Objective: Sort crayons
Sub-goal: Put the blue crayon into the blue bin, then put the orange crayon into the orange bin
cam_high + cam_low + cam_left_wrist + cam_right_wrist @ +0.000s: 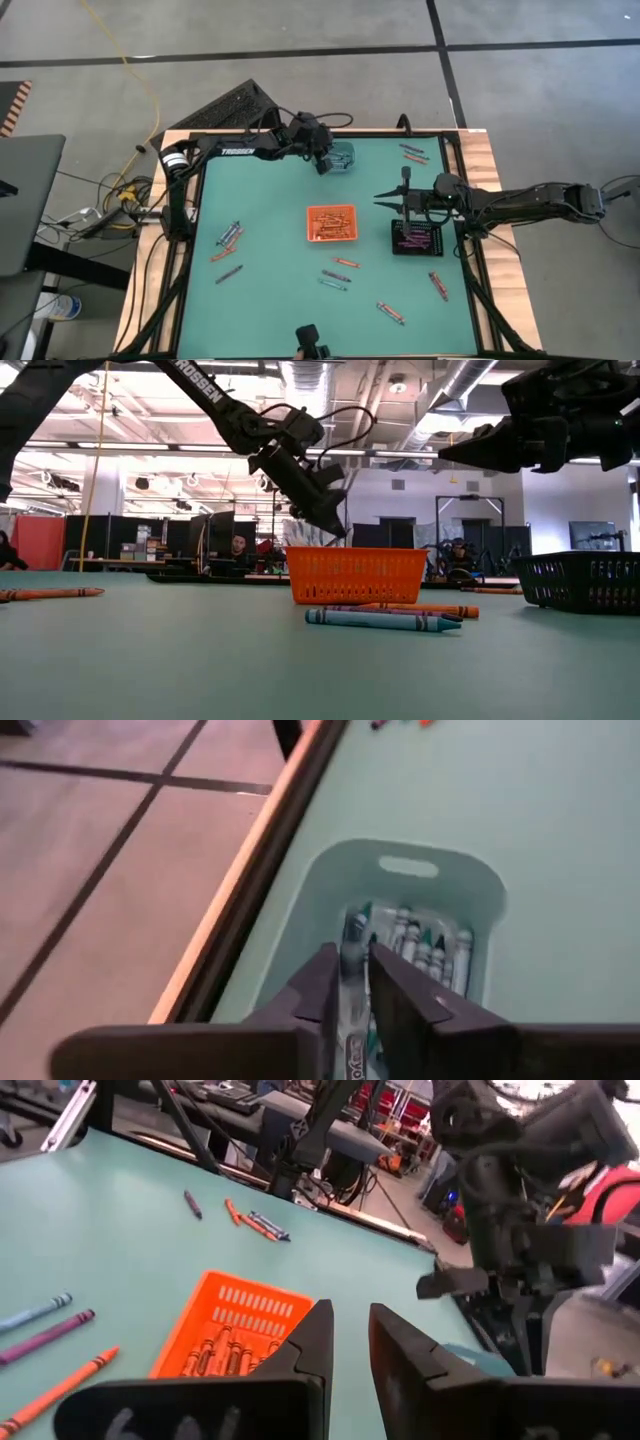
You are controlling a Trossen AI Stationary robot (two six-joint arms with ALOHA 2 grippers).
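Between the fingers of my left claw (350, 982), which stand only slightly apart, a blue-grey crayon (352, 945) lies lengthwise along them, its tip pointing into the teal tray (478, 880) below, where more crayons lie side by side along the same line. My right claw (384, 199) hangs empty and partly open above the worktop (270, 210), beside the black tray (417, 238). Farther off, loose crayons (228, 240) lie scattered, orange ones fill the orange tray (332, 223), and my left arm reads "TROSSEN".
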